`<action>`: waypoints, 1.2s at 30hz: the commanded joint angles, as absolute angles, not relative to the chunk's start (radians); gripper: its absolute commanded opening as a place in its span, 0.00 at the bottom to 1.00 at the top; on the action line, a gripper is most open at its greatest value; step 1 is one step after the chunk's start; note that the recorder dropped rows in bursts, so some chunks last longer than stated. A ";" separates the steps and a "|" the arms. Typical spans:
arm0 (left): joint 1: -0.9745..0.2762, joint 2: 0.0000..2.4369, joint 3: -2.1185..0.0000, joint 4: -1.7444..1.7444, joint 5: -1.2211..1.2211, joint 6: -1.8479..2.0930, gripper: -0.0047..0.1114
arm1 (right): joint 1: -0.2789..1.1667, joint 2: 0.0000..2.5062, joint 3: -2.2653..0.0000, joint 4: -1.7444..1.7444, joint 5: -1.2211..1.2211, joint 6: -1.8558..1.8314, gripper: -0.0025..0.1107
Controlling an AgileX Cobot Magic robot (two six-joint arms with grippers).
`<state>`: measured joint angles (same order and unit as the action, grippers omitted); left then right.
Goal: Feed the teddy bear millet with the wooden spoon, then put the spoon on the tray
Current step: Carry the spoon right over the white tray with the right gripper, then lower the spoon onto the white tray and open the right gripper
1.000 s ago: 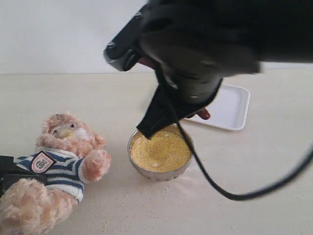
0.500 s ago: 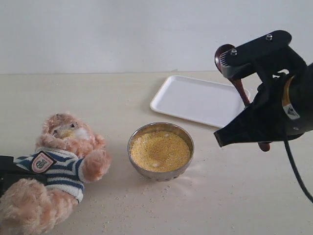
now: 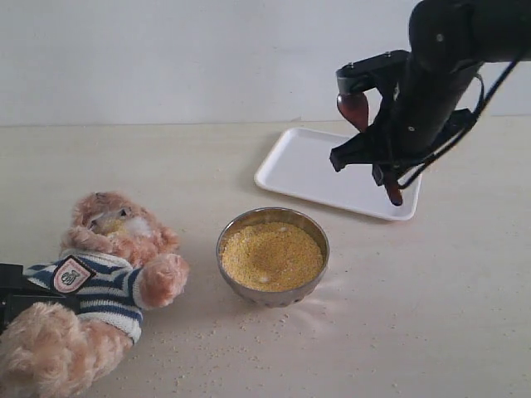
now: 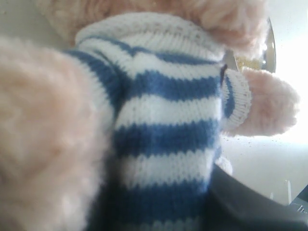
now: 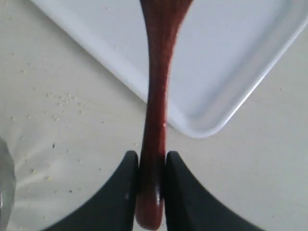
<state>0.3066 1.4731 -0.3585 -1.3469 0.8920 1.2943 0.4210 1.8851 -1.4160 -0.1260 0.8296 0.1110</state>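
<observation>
Nearest the camera, at the lower left, a fluffy light-brown teddy bear (image 3: pixel 116 240) lies on a pale table (image 3: pixel 448 323) with its head pointing away. Its navy-and-white striped shirt (image 3: pixel 108 298) carries a small shield badge (image 3: pixel 72 274) with a red edge; the marking on it is too small to read, and no other writing is legible anywhere. The dark left gripper (image 3: pixel 12 292) sits at the bear's side, at the picture's left edge. In the left wrist view the shirt fills the frame and one dark finger (image 4: pixel 240 207) lies against it; the other is hidden by fur, so its grip cannot be judged.

Loose yellow grains speckle the table in front of a round steel bowl (image 3: pixel 274 292), just right of the bear's paw. The bowl is filled with millet (image 3: pixel 272 255).

Farther back, a flat white tray (image 3: pixel 315 170) lies on the table. Above its right end the right gripper (image 5: pixel 151 163) is clamped on the handle of the wooden spoon (image 3: pixel 353 108), near the handle's end. The spoon hangs tilted in the air, bowl end higher. The black arm and its cable hide part of the tray's far right corner. A plain white wall (image 3: pixel 166 58) closes the scene.
</observation>
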 commanded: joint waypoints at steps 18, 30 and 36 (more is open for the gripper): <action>0.309 1.461 -0.354 -1.355 0.908 1.303 0.08 | 0.277 2.225 -1.739 0.022 0.826 -0.038 0.02; 0.309 1.461 -0.354 -1.355 0.908 1.303 0.08 | 0.277 2.267 -1.739 0.038 0.818 -0.039 0.02; 0.309 1.461 -0.354 -1.355 0.908 1.303 0.08 | 0.277 2.286 -1.739 0.041 0.792 -0.039 0.14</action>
<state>0.3066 1.4731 -0.3585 -1.3469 0.8920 1.2943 0.2809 2.2802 -1.7324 0.0350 0.8085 -0.0273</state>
